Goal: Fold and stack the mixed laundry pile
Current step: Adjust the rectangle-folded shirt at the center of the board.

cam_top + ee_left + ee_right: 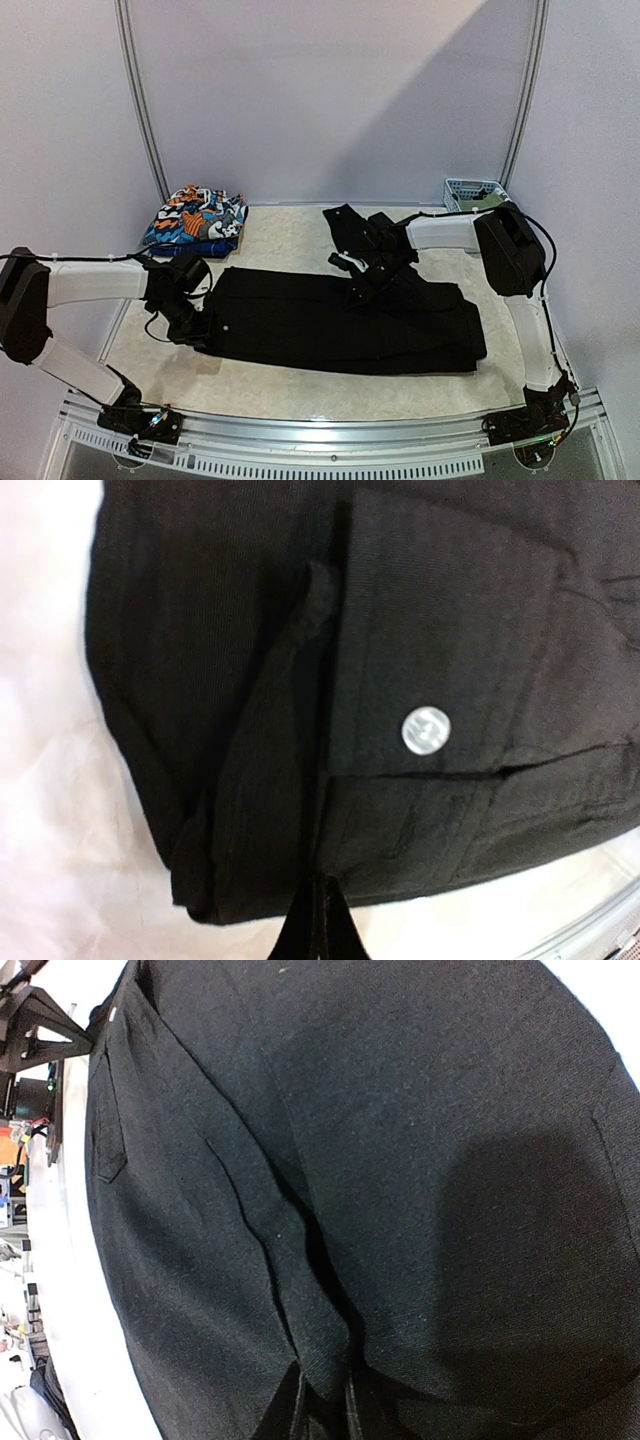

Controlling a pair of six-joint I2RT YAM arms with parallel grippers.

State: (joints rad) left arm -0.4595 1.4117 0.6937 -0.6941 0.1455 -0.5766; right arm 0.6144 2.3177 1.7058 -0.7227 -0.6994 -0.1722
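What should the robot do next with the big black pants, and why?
Probably lift the right claw a little and carry its pinch of cloth toward the near edge. The black trousers lie flat and long; the right claw is slightly open around a ridge of them, and the left claw is shut at the waist end.

Item one: we are recording the long black trousers (340, 320) as plain black throughout, unpatterned, and their button (425, 729) as pearly white. Item two: we are noting the print garment (195, 222) in orange, blue and white with black touches. Item three: we are logging the lattice basket (472, 190) as light blue. The table (290, 235) is showing mottled beige.
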